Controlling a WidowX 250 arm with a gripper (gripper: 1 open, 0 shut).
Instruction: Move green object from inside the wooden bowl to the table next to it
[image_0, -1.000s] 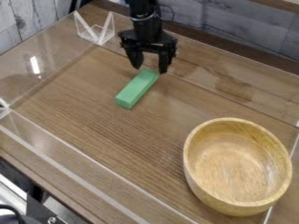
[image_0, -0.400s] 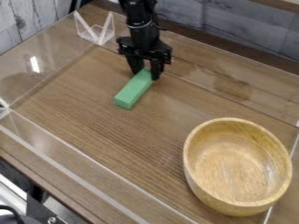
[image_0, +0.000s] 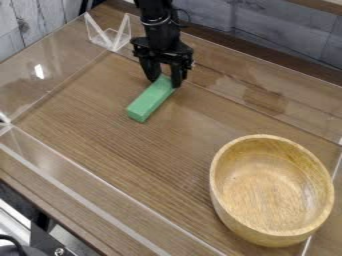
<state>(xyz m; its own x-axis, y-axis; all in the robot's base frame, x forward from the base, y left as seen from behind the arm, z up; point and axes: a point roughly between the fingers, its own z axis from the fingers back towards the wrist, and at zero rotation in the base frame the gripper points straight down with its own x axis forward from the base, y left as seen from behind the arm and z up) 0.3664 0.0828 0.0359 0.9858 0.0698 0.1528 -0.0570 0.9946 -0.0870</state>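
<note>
Camera view looks down at an angle onto a brown wood-grain table (image_0: 147, 170) with low clear acrylic walls (image_0: 54, 75) running around it. The green object (image_0: 151, 99), a small flat bar-shaped block, is lying flat on the table toward the far left part of the surface, long axis running diagonally from near-left to far-right. So it's out on the tabletop, not in the bowl.

The wooden bowl (image_0: 273, 190) sits near the near right corner, well apart from the block. It's round, shallow, light tan with a thick rim, and you can see the grain inside. Nothing in it as far as I can see.

The black gripper (image_0: 163, 75) hangs straight down over the far end of the green block. Its fingers (image_0: 147, 70) are closed in, one on each side of that end of the block, tips right down by the block's top. Looks like they're pinching it rather than just straddling it, with no clear daylight between finger and block, so I'd call it closing on the block and not wide open. Whether the grip is firm yet, can't really tell from this angle.

There's also a small clear bracket-looking thing (image_0: 107, 36) at the far left edge behind the arm.
</note>
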